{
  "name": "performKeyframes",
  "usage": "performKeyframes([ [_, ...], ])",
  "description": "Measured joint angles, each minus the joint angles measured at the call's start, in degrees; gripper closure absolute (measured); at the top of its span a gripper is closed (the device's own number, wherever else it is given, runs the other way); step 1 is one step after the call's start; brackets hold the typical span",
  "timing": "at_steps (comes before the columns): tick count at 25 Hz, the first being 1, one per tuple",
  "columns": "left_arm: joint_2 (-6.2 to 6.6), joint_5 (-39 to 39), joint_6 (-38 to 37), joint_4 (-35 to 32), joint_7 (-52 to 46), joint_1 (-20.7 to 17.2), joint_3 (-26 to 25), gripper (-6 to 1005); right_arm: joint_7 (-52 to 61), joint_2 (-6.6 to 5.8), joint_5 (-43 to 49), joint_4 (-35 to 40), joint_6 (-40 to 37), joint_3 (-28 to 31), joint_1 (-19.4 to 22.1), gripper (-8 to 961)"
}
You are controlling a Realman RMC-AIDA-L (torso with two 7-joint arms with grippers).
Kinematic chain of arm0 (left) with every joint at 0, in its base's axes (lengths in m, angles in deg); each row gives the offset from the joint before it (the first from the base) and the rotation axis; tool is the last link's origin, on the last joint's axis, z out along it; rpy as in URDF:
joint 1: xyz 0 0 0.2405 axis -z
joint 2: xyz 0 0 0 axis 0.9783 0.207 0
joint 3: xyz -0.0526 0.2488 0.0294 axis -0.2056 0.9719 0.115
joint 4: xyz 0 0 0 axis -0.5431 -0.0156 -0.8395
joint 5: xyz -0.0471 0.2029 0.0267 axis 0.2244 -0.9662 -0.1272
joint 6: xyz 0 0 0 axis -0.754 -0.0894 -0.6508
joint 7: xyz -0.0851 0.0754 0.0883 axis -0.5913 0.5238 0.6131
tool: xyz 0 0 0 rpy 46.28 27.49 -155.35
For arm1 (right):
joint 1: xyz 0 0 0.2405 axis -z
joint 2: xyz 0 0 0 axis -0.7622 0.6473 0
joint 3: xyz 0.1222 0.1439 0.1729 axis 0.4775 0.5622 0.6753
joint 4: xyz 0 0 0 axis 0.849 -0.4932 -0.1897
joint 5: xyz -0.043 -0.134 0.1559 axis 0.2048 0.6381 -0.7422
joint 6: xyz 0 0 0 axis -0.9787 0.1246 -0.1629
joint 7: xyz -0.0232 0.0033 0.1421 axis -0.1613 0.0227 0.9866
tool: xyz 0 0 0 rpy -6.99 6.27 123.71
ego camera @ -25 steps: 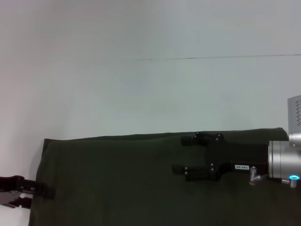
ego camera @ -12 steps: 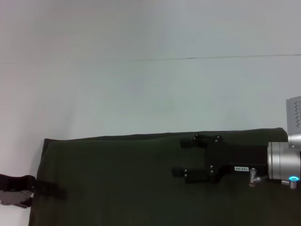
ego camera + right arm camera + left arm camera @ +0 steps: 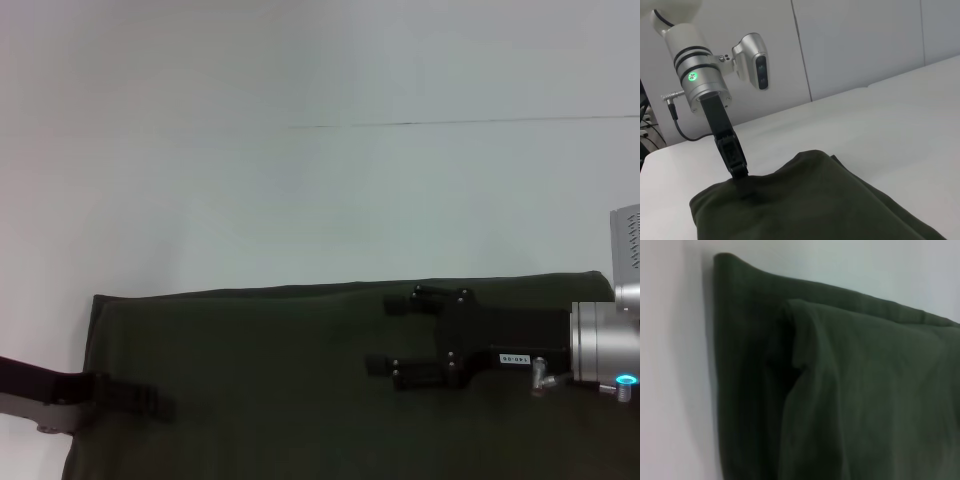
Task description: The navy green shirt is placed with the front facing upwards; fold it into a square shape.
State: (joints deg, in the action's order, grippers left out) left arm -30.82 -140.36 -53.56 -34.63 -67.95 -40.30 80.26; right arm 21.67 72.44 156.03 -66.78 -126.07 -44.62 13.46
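Right pincer (image 3: 388,333) spread wide, two black fingers (image 3: 420,296) apart and pointing left, poised over the right half of the navy green shirt (image 3: 270,380) with nothing between them. Left pincer (image 3: 150,404) reaching in from the left edge, fingers low at the shirt's left border; open or closed cannot be told from the head view. From the right wrist view, that left pincer (image 3: 739,171) angled steeply down with its tip meeting the far edge of the cloth, fabric rising in a hump just beside it. From the left wrist view, no fingers at all, only a raised fold of the shirt (image 3: 840,390) lying over a lower layer, a dark crease between them. Shirt folded into a long dark band across the near part of the white table (image 3: 300,180), plain side up, spanning from left pincer to right.
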Motion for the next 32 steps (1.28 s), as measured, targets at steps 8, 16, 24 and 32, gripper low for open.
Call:
performKeyframes([
  [8, -0.05, -0.21, -0.24, -0.27, -0.03, 0.11, 0.02, 145, 0.00, 0.00, -0.14, 0.00, -0.05, 0.00, 0.09, 46],
  [16, 0.31, -0.04, 0.01, -0.57, -0.46, -0.20, -0.04, 296, 0.00, -0.09, -0.27, 0.00, -0.26, 0.00, 0.17, 46],
  [24, 0.16, -0.34, 0.04, -0.61, -0.46, -0.04, 0.15, 600, 0.00, -0.09, -0.27, 0.00, -0.26, 0.01, 0.17, 46],
  [32, -0.05, -0.39, 0.12, -0.78, -0.62, -0.06, 0.90, 844, 0.00, -0.08, -0.27, 0.24, -1.06, 0.45, 0.17, 45],
])
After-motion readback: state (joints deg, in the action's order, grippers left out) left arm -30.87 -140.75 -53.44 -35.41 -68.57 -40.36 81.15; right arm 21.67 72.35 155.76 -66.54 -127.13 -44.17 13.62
